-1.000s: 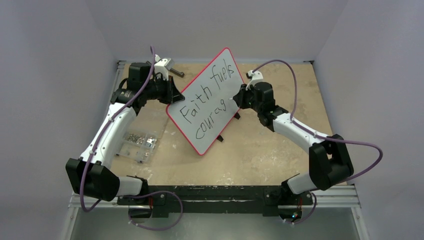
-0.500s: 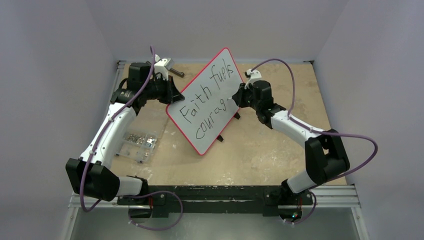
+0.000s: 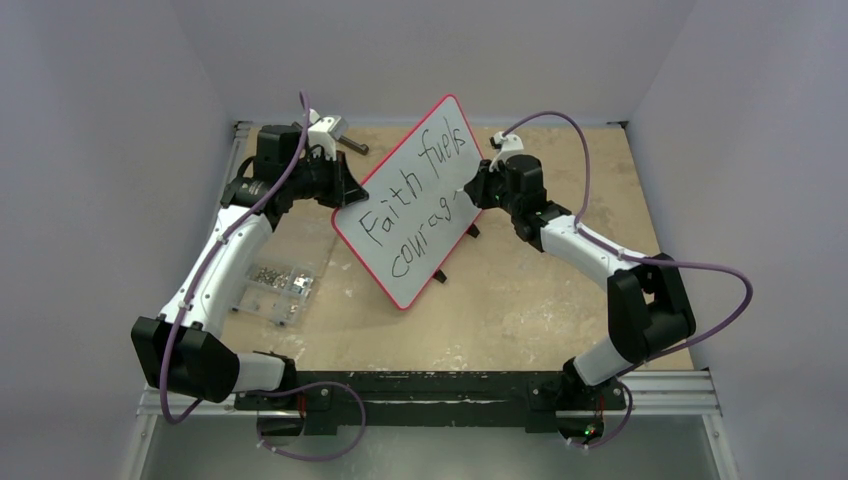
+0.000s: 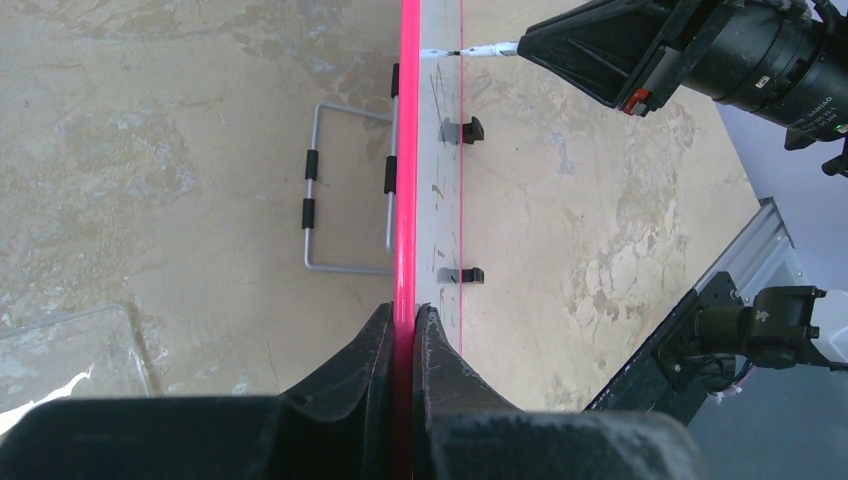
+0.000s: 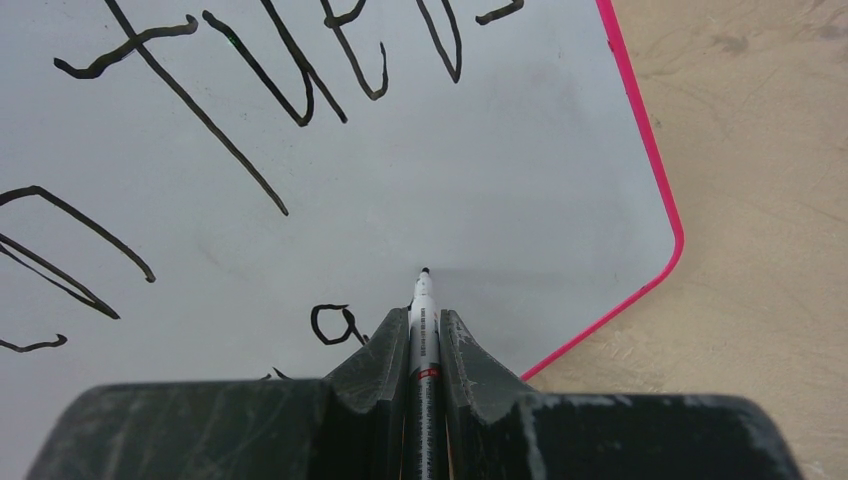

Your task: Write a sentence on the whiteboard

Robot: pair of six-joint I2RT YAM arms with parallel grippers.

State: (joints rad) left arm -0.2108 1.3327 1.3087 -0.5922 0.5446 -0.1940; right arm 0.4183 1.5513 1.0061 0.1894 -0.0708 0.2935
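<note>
We see whiteboard [image 3: 400, 270] propped tilted on worktop [image 3: 540, 300]. Left fingers [image 4: 365, 350] pinch its red rim; right fingers [image 5: 375, 355] pinch marker [image 5: 424, 320], tip on board at end of sentence [image 3: 415, 200].

The left arm [image 3: 215, 270] and the right arm [image 3: 585, 245] are both made of smooth white tubes with big, chunky black joints. A thin purple cable [image 3: 700, 285] loops along each one. The left hand [image 4: 405, 335] and the right hand [image 5: 425, 340] are black, with two thick, wedge-shaped fingers [image 5: 470, 360] that look scuffed and dusty.
</note>
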